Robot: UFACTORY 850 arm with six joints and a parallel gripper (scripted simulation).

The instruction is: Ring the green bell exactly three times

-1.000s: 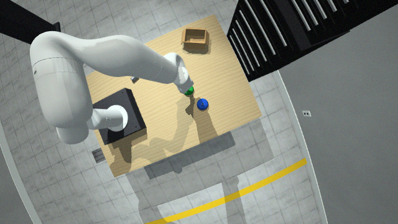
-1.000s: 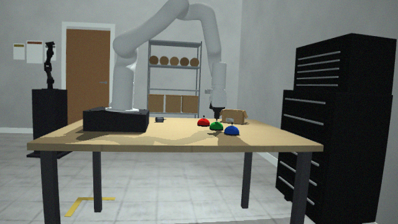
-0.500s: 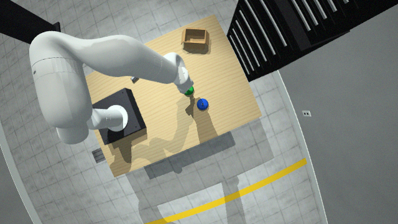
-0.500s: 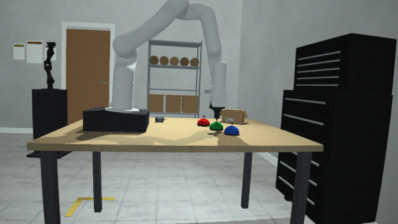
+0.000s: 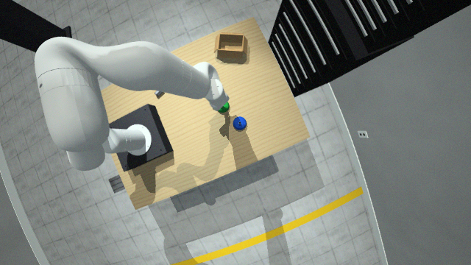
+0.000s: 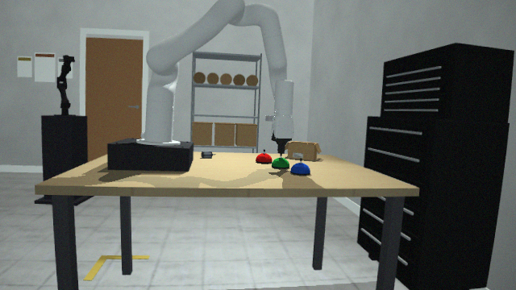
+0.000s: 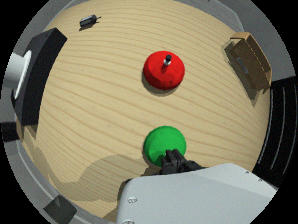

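The green bell (image 6: 280,163) sits on the wooden table between a red bell (image 6: 264,158) and a blue bell (image 6: 300,168). My gripper (image 6: 280,152) is shut and empty, pointing straight down over the green bell's top, with the fingertips at its button. In the wrist view the green bell (image 7: 164,145) lies just ahead of the dark fingertips (image 7: 173,160), which cover its button. From above, the green bell (image 5: 224,107) is half hidden under the wrist. I cannot tell how far the button is pressed.
The red bell (image 7: 164,70) is further ahead in the wrist view; the blue bell (image 5: 238,123) is close beside. A cardboard box (image 5: 231,47) stands at the table's far edge. The black robot base (image 5: 141,138) and a small dark object (image 6: 206,155) are to the left.
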